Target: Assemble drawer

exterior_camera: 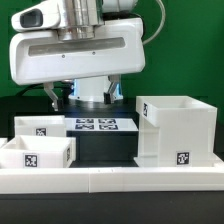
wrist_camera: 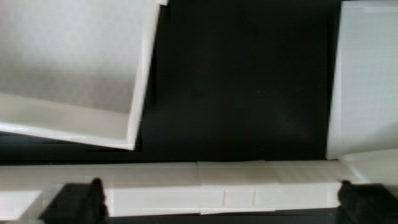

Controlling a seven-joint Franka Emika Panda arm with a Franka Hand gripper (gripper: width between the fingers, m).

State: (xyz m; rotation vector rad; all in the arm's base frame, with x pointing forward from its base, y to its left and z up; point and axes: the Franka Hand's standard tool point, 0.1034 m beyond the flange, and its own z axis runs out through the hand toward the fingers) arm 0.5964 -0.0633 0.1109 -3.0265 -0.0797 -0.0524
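The drawer's tall white shell (exterior_camera: 175, 130) stands at the exterior view's right, a tag on its front. Two shallow white trays lie at the left: one further back (exterior_camera: 40, 124), one nearer the front (exterior_camera: 36, 153), each with a tag. My gripper (exterior_camera: 82, 96) hangs high above the white rail in front of the dark mat, open and empty. In the wrist view its dark fingertips (wrist_camera: 75, 200) stand wide apart around the gripper's middle (wrist_camera: 219, 200). That view also shows a tray (wrist_camera: 71, 70) on one side and the shell (wrist_camera: 370, 80) on the other.
The marker board (exterior_camera: 95, 125) lies flat behind the mat. A long low white border rail (exterior_camera: 110, 181) runs along the front and also shows in the wrist view (wrist_camera: 222, 180) between the fingertips, far below them. The green wall stands behind.
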